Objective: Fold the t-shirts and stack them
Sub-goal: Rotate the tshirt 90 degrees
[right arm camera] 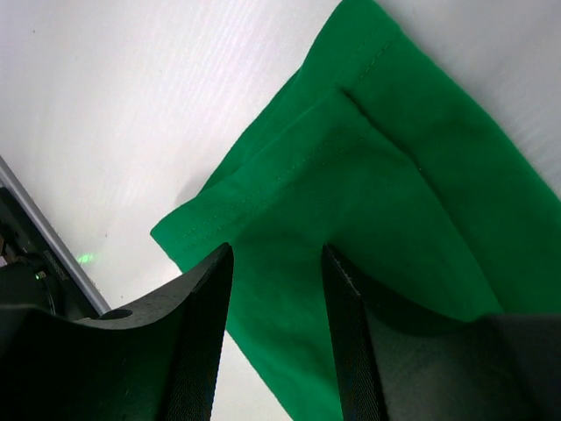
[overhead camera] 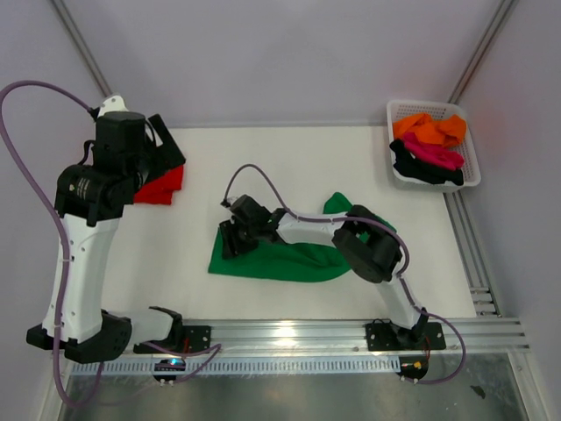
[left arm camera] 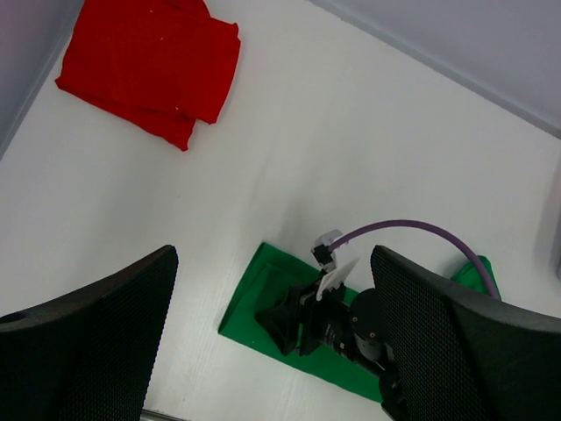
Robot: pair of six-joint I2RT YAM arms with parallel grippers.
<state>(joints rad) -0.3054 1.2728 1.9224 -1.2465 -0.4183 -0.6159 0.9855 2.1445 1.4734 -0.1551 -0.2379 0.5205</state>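
Green t-shirt (overhead camera: pixel 280 261): bright green, folded into a long flat band on the white table (overhead camera: pixel 289 162), in the middle and toward the near edge. Its left end is squared, and a flap sticks out at the far right.
Green t-shirt, layers: one hemmed layer lies flat over another, with stitched edges showing.
Red t-shirt (left arm camera: pixel 149 61): folded into a compact flat packet at the table's far left, well apart from the green one.
Orange t-shirt (overhead camera: pixel 429 129): crumpled, at the far end of the white mesh basket (overhead camera: pixel 472 151).
Magenta t-shirt (overhead camera: pixel 436 155): crumpled, between the orange and the black.
Black t-shirt (overhead camera: pixel 419 169): crumpled, at the basket's near end.
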